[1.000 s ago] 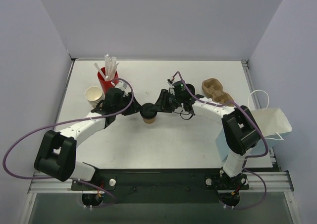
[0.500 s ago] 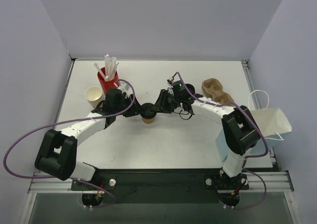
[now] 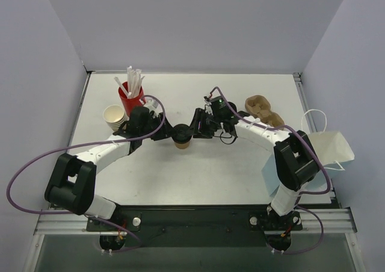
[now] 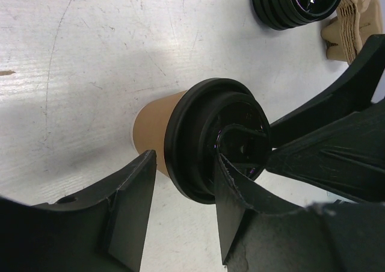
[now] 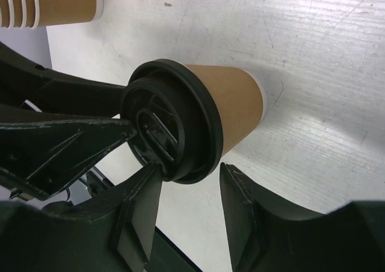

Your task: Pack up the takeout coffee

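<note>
Grasping step: coffee [image 3: 181, 136] stands on bench [image 3: 210, 176]; left fingers [image 4: 129, 212] half-open astride lid [image 4: 198, 115], hold undeterminable; right fingers [image 5: 240, 218] parted, unclamped. Next needs firm closure, then lift to bag [image 3: 331, 148].

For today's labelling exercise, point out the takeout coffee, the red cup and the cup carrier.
takeout coffee [image 4: 198, 133]: left wrist view, black lid.
red cup [image 3: 126, 101]: top external view, wall.
cup carrier [image 3: 263, 111]: top external view, centre.

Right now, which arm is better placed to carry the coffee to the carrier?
Probably right: the right gripper is at the coffee, and the carrier and paper bag lie on its side.
</note>
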Robot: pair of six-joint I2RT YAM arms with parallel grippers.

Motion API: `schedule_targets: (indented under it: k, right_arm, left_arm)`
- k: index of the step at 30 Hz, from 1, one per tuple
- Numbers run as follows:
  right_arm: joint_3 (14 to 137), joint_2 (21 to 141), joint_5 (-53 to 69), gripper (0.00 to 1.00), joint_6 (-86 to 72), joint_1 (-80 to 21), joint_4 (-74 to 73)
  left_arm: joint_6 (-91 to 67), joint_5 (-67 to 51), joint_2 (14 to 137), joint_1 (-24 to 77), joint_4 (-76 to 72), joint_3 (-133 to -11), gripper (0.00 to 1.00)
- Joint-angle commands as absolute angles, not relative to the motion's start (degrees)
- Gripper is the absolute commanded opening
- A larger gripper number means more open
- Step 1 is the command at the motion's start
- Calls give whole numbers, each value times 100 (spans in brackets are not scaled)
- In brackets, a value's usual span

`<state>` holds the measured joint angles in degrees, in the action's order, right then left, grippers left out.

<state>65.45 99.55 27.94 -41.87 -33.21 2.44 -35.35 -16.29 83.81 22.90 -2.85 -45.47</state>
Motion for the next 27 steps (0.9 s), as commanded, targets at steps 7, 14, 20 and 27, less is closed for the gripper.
schedule_targets:
  k: [7, 14, 20, 27]
  right_arm:
    - [7312, 9808, 3269, 35, -3578, -2717, -430]
    - [7927, 10511, 3743, 34, -3288, -2549, -694]
    - [8270, 10951, 3946, 33, -3138, -2566, -852]
    - [8297, 11206, 4148, 32, -3032, -2680, -835]
  left_arm:
    - [-3112, -1002, 8824, 2276, 475, -4482, 51]
    - [-3041, -975, 8938, 2285, 457, -4526, 51]
    - [-3041, -958, 9018, 2285, 422, -4518, 51]
    - [-3059, -958, 9114, 2285, 387, -4526, 51]
